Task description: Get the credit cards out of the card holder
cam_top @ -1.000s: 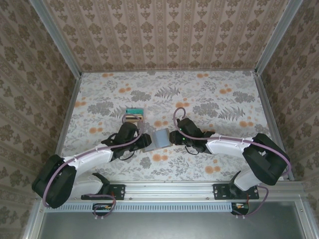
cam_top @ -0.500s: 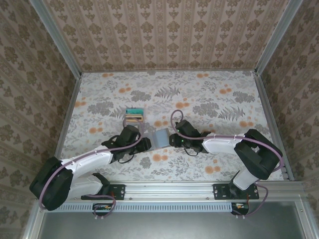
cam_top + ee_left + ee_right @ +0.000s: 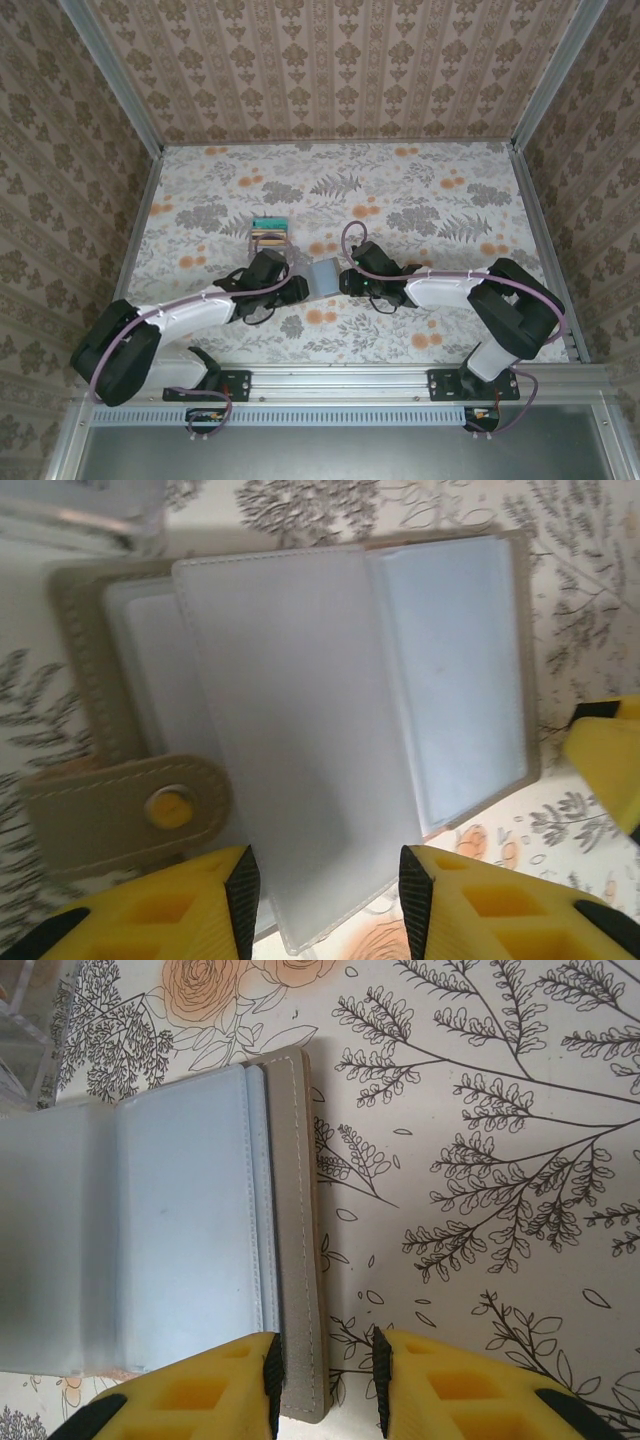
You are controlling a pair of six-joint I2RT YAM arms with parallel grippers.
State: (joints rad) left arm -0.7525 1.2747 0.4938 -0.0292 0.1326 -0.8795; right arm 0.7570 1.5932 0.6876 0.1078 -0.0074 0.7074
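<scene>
One card holder [image 3: 322, 276] — lying open, lower centre of the worktop [image 3: 420, 190]. Glossy leaves [image 3: 300, 730]: thin, floppy and slippery, I judge — best pinched at a leaf's free edge. Left jaws part-spread astride one leaf; right jaws spread astride the cover's edge.

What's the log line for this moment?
card holder: open | left gripper: astride inner sleeve | right gripper: astride cover edge

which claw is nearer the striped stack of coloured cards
Left: left claw sits just nearside of the stack, at the open pale grey card holder's left edge; right claw is across the holder.
</scene>
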